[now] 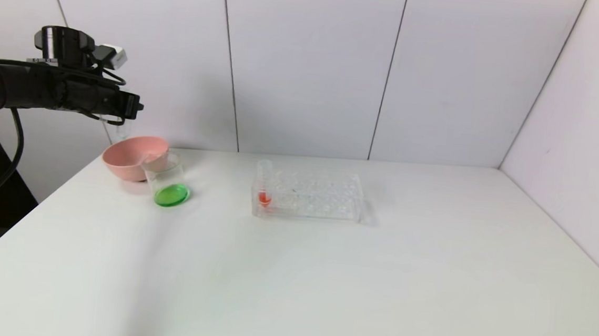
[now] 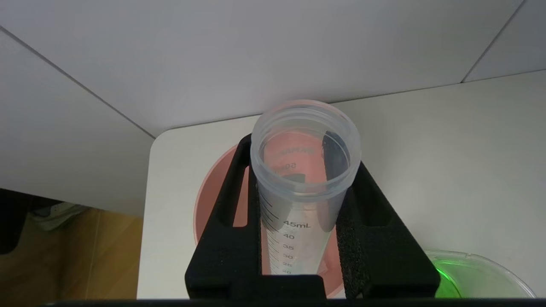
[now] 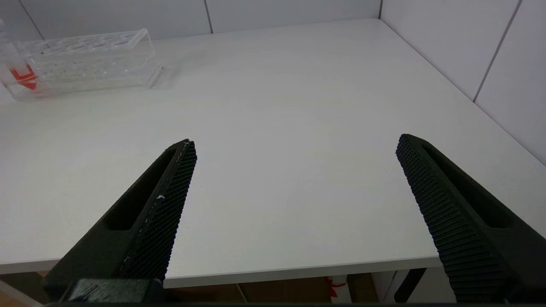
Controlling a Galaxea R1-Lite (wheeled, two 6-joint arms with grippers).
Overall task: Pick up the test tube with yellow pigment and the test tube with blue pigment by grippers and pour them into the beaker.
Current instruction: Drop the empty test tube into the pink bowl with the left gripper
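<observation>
holding an empty tube (image 2: 303, 187), left end effector (image 2: 303, 200) above pink bowl (image 1: 132, 157).

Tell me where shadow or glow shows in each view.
Head view: the beaker glows green at its base, soft shadow beside the tube rack. Left wrist view: green glow beside the left gripper, which holds an empty tube. Right wrist view: even light, faint shadow by the rack.

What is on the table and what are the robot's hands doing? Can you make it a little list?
left gripper: shut on an empty clear tube, held above the pink bowl
right gripper: open, holds nothing, over the table
beaker: beside the bowl, green liquid inside
tube rack: one tube of red-orange liquid
</observation>
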